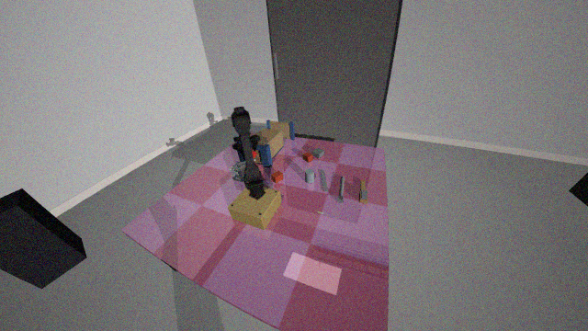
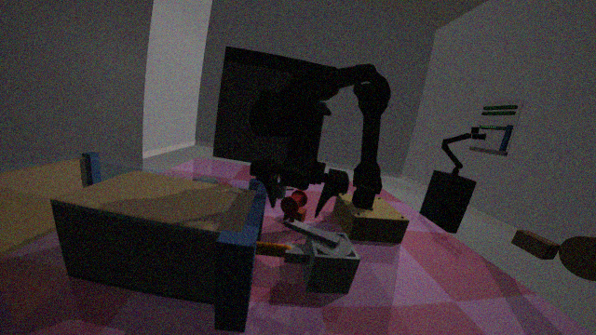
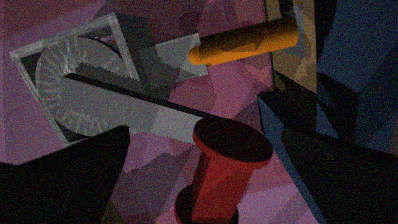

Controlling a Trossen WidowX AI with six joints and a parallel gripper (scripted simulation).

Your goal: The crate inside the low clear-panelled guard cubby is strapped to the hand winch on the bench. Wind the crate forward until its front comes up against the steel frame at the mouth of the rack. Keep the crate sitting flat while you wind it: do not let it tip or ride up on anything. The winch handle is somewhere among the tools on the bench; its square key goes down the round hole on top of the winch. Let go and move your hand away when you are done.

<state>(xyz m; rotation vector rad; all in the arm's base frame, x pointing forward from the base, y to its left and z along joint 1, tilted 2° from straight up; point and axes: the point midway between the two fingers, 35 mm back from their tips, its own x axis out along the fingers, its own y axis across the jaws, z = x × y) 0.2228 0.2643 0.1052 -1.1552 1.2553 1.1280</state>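
The winch (image 2: 331,274) (image 3: 127,55) is a small grey box. The handle's flat arm (image 2: 313,233) (image 3: 170,120) lies across its top, and its red knob (image 2: 293,203) (image 3: 222,187) stands upright at the outer end. My gripper (image 2: 295,211) (image 3: 208,132) is open, its dark fingers apart on both sides of the knob. The tan crate (image 1: 272,142) (image 2: 154,197) sits flat behind the blue frame (image 1: 265,156) (image 2: 231,279). An orange piece (image 2: 274,248) (image 3: 245,42) spans between winch and crate. Whether the crate touches the frame is hidden.
Red blocks (image 1: 308,157) (image 1: 277,176), a grey block (image 1: 318,153) and a grey cylinder (image 1: 310,176) stand on the checkered bench top (image 1: 248,262). Long tools (image 1: 342,188) (image 1: 363,193) lie to the right. The arm stands on a yellow base (image 1: 250,208) (image 2: 377,228).
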